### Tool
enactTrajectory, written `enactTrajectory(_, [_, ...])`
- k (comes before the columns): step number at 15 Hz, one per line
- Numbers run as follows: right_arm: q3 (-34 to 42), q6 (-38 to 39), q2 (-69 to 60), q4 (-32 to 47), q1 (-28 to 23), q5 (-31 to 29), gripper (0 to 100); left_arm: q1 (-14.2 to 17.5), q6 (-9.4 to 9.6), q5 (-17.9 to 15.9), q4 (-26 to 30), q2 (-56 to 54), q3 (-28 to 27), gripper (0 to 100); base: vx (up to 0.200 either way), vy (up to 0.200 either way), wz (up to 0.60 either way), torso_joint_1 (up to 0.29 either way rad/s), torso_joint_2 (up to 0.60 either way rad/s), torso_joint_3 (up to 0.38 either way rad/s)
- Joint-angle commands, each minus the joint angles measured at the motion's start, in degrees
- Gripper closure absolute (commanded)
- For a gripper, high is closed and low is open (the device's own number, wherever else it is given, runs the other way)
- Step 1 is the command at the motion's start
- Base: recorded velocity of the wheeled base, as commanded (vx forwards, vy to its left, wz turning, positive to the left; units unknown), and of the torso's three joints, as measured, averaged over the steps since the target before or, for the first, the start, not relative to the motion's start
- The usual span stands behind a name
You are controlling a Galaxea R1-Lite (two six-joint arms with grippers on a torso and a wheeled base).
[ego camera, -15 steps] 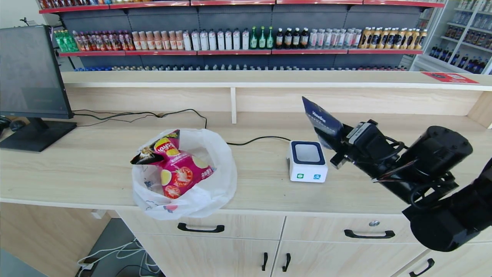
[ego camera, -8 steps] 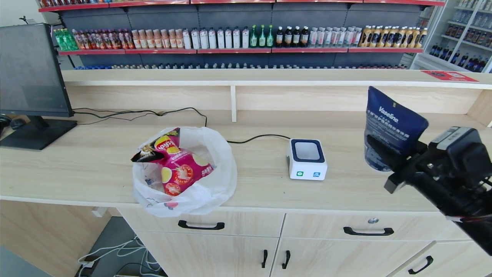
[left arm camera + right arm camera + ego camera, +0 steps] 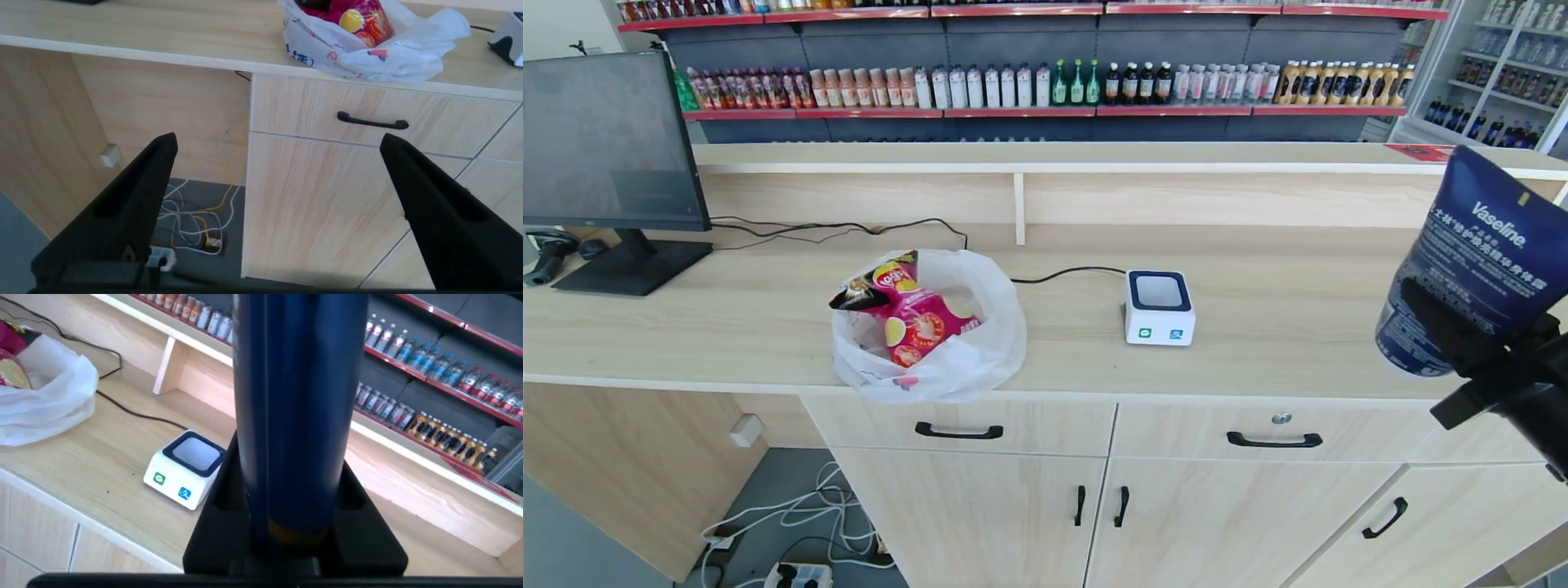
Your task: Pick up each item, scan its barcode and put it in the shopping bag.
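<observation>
**Right of the scanner: blue pouch clamped in right pincer, off the counter**

Well right of the scanner (image 3: 1160, 306), the right gripper (image 3: 1429, 314) holds the blue pouch (image 3: 1486, 253) above the counter (image 3: 1274, 343). Its fingers are closed tight on the pouch's lower end, one on each side. The pouch is roughly upright with its wide end on top, leaning slightly. In the right wrist view the pouch (image 3: 294, 400) rises straight out of the gripper (image 3: 290, 498), with the scanner (image 3: 186, 467) below and to one side on the wood top.

The scanner is a white box with a dark-framed window facing up, sitting flat. A black cable (image 3: 1062, 272) runs from its back left.

Left of the scanner, apart from it, is the white shopping bag (image 3: 968, 359), mouth open, near the counter's front edge. A pink chips packet (image 3: 911, 318) stands in it, its top poking out.

Far left of the scanner, past the bag, is a dark monitor (image 3: 605, 139) on its stand.

The left gripper (image 3: 278, 220) is about level with the scanner, just past the counter's front edge and facing the cabinet fronts. Its fingers are spread wide with nothing between them. The bag (image 3: 409, 49) is in its view, on the counter edge.
</observation>
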Motion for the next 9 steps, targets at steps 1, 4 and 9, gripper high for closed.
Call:
enactTrajectory(1, [1.01, -0.04, -1.42, -0.2, 0.04, -0.05, 100, 0.02, -0.2, 0.12, -0.13, 0.02, 0.0, 0, 0.0, 0.2, 0.0, 0.007, 0.01, -0.002])
enactTrajectory(4, [3.2, -0.04, -2.38, -0.2, 0.04, -0.05, 100, 0.02, -0.91, 0.21, -0.31, 0.02, 0.0, 0, 0.0, 0.2, 0.0, 0.014, 0.01, 0.004])
enactTrajectory(9, [3.2, 0.14, -3.09, -0.2, 0.04, -0.05, 100, 0.02, -1.44, 0.3, -0.39, 0.02, 0.0, 0, 0.0, 0.2, 0.0, 0.0, 0.0, 0.002])
